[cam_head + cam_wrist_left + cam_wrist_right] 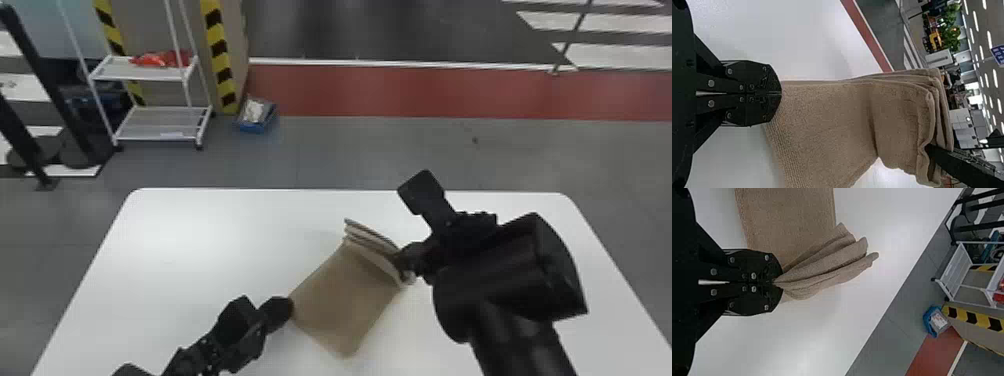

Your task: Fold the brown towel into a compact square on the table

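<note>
The brown towel (345,300) lies at an angle on the white table, its far right end raised in stacked layers. My right gripper (400,260) is at that raised end's right corner; in the right wrist view my right gripper (777,282) is shut on the bunched layers of the towel (824,270). At the towel's left corner is my left gripper (289,309). The left wrist view has my left gripper (779,94) with its fingers together on the edge of the towel (824,121); the other arm's finger pokes into the layered end.
The white table (200,240) extends around the towel, with its far edge beyond the raised layers. On the floor behind stand a white shelf rack (160,122) and a small blue box (256,117).
</note>
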{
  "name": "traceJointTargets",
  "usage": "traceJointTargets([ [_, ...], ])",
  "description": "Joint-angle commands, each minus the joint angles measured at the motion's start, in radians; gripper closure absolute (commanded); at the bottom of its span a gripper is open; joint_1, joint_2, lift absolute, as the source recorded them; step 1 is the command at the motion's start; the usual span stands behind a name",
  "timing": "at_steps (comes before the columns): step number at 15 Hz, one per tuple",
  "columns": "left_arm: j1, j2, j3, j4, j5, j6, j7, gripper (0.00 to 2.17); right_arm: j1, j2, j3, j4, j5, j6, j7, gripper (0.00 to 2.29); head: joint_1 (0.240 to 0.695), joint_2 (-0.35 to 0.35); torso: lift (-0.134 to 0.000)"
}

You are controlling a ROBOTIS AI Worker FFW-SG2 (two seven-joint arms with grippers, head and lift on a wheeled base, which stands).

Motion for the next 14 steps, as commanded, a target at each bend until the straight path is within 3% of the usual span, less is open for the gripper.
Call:
traceJointTargets([
  [1,-0.001,-0.002,0.000,0.001,0.000,0.000,0.000,1.76,0.016,0.001,0.026,-0.018,0.010,0.002,0.011,1.33,0.695,-0.017,0.000],
  [14,0.001,-0.002,-0.009,-0.002,0.000,0.000,0.000,1.76,0.073,0.001,0.190,-0.027,0.078,0.011,0.045,1.33,0.695,0.056,0.000],
])
